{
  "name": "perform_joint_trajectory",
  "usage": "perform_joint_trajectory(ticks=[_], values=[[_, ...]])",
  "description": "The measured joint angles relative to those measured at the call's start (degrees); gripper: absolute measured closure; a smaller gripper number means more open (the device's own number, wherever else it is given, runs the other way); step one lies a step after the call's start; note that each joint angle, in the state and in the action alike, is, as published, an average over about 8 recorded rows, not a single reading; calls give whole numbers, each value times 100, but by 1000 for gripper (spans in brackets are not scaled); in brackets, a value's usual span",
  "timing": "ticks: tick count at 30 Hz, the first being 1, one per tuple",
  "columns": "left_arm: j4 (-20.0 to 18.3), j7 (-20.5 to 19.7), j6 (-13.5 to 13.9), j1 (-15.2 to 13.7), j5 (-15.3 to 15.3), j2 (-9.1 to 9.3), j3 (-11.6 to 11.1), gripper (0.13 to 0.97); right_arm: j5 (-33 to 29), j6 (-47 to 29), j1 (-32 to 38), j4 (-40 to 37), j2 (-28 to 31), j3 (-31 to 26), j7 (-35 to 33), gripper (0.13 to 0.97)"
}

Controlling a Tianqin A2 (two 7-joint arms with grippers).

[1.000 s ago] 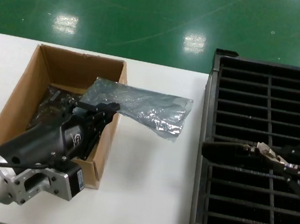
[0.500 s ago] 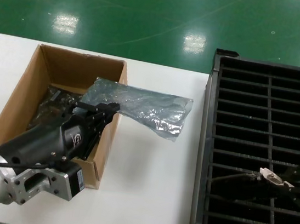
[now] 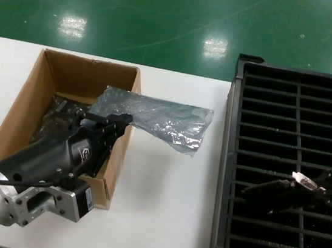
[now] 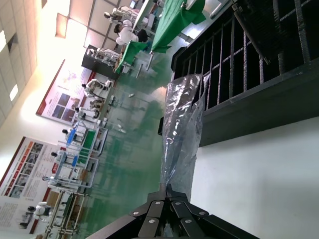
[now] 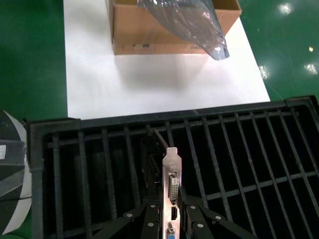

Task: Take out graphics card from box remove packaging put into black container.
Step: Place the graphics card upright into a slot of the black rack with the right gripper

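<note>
My right gripper [image 3: 323,188] [image 5: 172,204] is shut on the silver bracket end of the graphics card [image 3: 279,191] [image 5: 171,174], which hangs edge-down over the slots of the black container [image 3: 233,127] [image 5: 50,149], its dark board reaching toward the crate's left wall. The packaging [image 3: 154,117] [image 4: 182,134] [image 5: 192,22], an empty crinkled grey-blue bag, sticks out over the right wall of the box [image 3: 57,67] [image 5: 149,35] above the white table. My left gripper [image 3: 112,120] [image 4: 169,191] is shut on the bag's near end at the box.
Dark crinkled bags [image 3: 53,118] lie inside the box. The white table [image 3: 161,209] stretches between box and crate. A grey cylindrical part [image 5: 10,169] shows at the crate's corner in the right wrist view. Green floor lies beyond the table.
The right gripper has carried the graphics card toward the right and a little lower over the crate, tilting the board. The left gripper and bag have not moved.
</note>
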Motion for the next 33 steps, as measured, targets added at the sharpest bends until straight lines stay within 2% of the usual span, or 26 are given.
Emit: perform_joint_trajectory(ticks=[13, 33], values=[[0, 0, 0, 0, 0, 0, 0, 957, -64, -21, 408, -442, -114, -560, -183, 907], [0, 0, 0, 0, 0, 0, 0, 957, -159, 7, 273, -345, -164, -351, -405, 907]])
